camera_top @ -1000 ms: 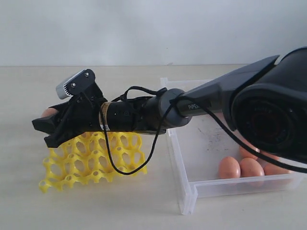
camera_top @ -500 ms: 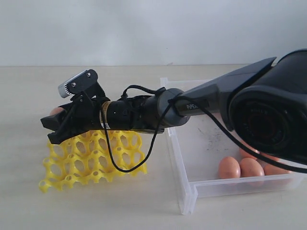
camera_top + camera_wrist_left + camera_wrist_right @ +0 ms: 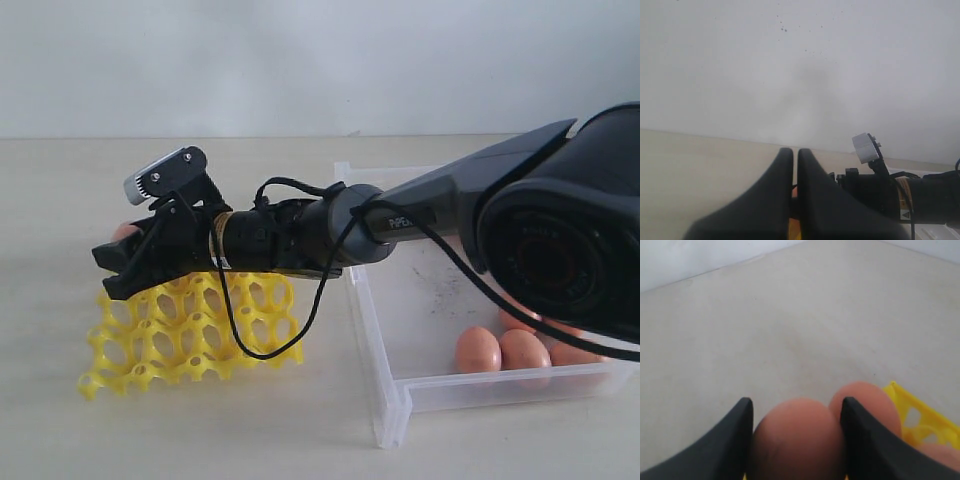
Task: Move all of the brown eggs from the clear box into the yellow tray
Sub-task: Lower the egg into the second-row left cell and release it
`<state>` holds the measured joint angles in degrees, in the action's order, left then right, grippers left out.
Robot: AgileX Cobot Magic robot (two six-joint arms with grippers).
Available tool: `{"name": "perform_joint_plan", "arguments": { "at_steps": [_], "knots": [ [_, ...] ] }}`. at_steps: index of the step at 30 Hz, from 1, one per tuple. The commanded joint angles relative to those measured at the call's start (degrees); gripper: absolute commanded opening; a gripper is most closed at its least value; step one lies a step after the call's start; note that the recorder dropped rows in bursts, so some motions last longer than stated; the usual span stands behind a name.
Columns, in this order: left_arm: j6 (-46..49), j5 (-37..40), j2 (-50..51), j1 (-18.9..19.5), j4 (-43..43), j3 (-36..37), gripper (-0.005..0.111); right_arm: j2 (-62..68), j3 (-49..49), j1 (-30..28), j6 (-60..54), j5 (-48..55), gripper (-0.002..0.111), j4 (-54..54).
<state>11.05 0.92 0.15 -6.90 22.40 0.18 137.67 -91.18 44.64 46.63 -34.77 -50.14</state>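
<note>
My right gripper point(image 3: 113, 268) reaches leftward over the far left part of the yellow tray point(image 3: 190, 335). It is shut on a brown egg point(image 3: 797, 440), whose top shows behind the fingers point(image 3: 125, 231). A second brown egg point(image 3: 867, 399) sits in the tray point(image 3: 922, 422) just past one finger. Three brown eggs point(image 3: 478, 350) point(image 3: 524, 350) point(image 3: 572, 353) lie at the near right of the clear box point(image 3: 372, 340). My left gripper point(image 3: 795, 152) is shut with nothing between its fingers, and it faces the right arm point(image 3: 890, 195).
The right arm's dark forearm and looping cable point(image 3: 300, 240) stretch from the clear box across the tray. A bulky dark arm housing point(image 3: 560, 230) hides the box's right side. Pale tabletop point(image 3: 200, 440) lies in front of the tray, and a white wall stands behind.
My right gripper, still holding the egg, has drawn a little to the right over the tray's far left part. The left gripper shows no change.
</note>
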Motion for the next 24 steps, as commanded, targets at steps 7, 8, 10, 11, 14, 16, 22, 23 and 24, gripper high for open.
{"name": "perform_joint_plan", "arguments": {
  "at_steps": [7,8,10,11,14,16,22,23,24],
  "knots": [
    [-0.42,-0.92,-0.15,-0.33,0.51,-0.18,0.004,0.1,-0.28,-0.1,0.58,0.76,0.048,0.15],
    [-0.42,-0.92,-0.15,-0.33,0.51,-0.18,0.004,0.1,-0.28,-0.1,0.58,0.76,0.048,0.15],
    [-0.42,-0.92,-0.15,-0.33,0.51,-0.18,0.004,0.1,-0.28,-0.1,0.58,0.76,0.048,0.15],
    [-0.42,-0.92,-0.15,-0.33,0.51,-0.18,0.004,0.1,-0.28,-0.1,0.66,0.76,0.047,0.15],
    [-0.42,-0.92,-0.15,-0.33,0.51,-0.18,0.004,-1.34,-0.28,-0.1,2.2,0.86,0.047,-0.39],
    [-0.42,-0.92,-0.15,-0.33,0.51,-0.18,0.004,-3.0,-0.28,-0.1,4.63,1.94,0.047,-2.86],
    [-0.42,-0.92,-0.15,-0.33,0.51,-0.18,0.004,-16.06,-0.18,-0.1,40.29,18.73,0.03,-43.33],
    [-0.42,-0.92,-0.15,-0.33,0.51,-0.18,0.004,-19.06,0.32,-0.1,50.49,19.42,0.009,-49.81],
    [-0.42,-0.92,-0.15,-0.33,0.51,-0.18,0.004,-20.36,1.08,-0.37,50.74,19.34,0.0,-49.81]
  ]
}}
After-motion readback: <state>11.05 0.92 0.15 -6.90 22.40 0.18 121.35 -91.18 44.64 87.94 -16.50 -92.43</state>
